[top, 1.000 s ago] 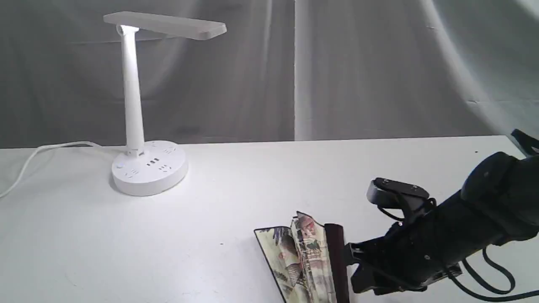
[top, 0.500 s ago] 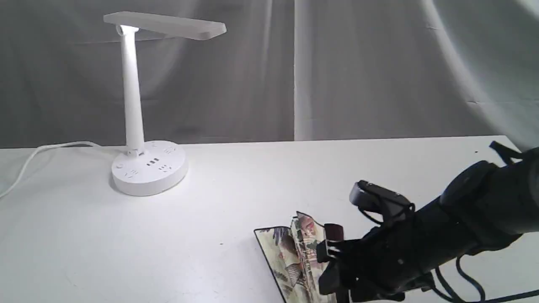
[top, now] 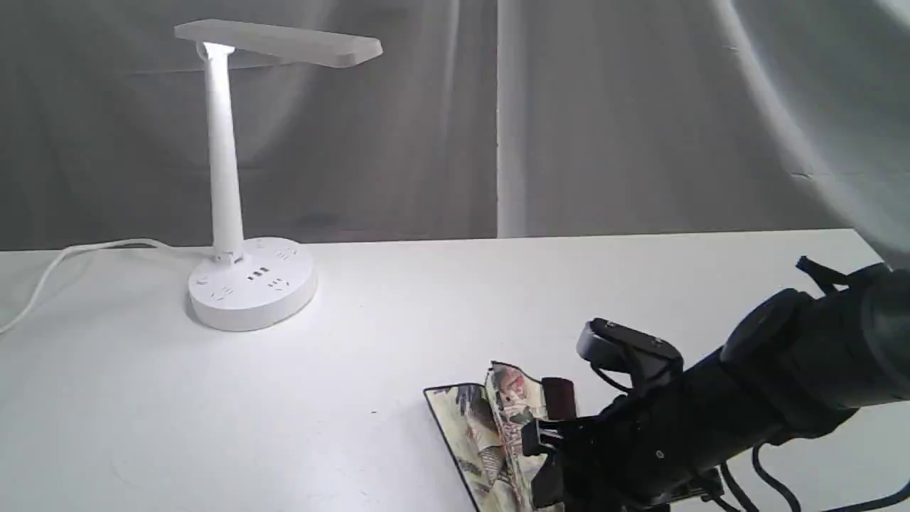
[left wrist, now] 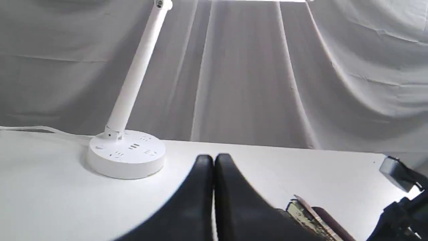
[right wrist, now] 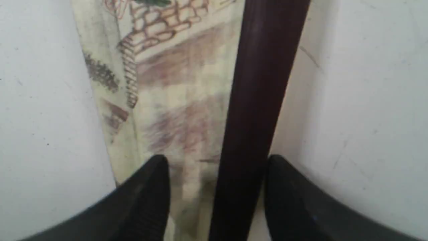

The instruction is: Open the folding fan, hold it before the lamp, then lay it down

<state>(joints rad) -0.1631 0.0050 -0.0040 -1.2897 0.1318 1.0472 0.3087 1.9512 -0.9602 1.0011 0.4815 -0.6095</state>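
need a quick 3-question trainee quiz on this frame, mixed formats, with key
1. True or false: the folding fan lies fully spread on the table.
2. The left jaws are: A) shut, empty; B) shut on the fan; C) wide open.
3. Fill in: the right jaws stand apart around the fan's dark ___.
Key: 1 false, only partly unfolded; 2 A; 3 rib.

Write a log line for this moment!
fan: partly open, on table | right gripper: open, straddling rib | left gripper: shut, empty | lamp: upright
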